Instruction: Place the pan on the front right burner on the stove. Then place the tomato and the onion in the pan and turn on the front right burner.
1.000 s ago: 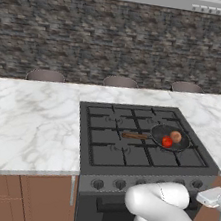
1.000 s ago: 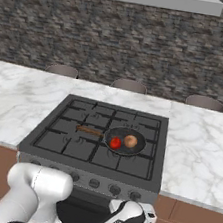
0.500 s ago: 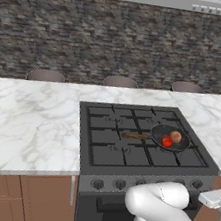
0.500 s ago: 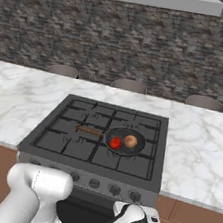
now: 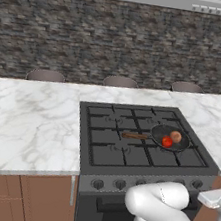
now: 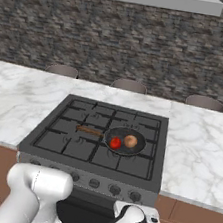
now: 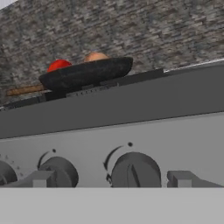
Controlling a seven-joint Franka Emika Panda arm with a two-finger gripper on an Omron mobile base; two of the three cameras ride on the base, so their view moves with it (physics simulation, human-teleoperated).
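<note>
The black pan [image 5: 170, 137] [image 6: 124, 141] with its wooden handle [image 6: 88, 130] rests on the grates at the right of the stove [image 5: 120, 155] [image 6: 78, 147], over the front right burner [image 6: 144, 152]. Inside it lie the red tomato [image 5: 167, 141] [image 6: 115, 143] [image 7: 59, 65] and the brownish onion [image 5: 175, 136] [image 6: 130, 141] [image 7: 95, 56], side by side. My gripper [image 7: 111, 179] is low in front of the stove's grey knob panel, open, its fingertips [image 7: 37, 179] spread to either side of a round knob [image 7: 135, 170]. Nothing is held.
A second knob [image 7: 59, 171] sits left of the one between my fingers. White marble counters [image 5: 24, 124] [image 6: 199, 147] flank the stove. Three stool backs [image 6: 129, 85] stand behind the counter, and brown cabinet fronts [image 5: 22, 200] run below it.
My hand has drifted slightly to the right below the stove's front panel. Pan, tomato and onion have not moved.
</note>
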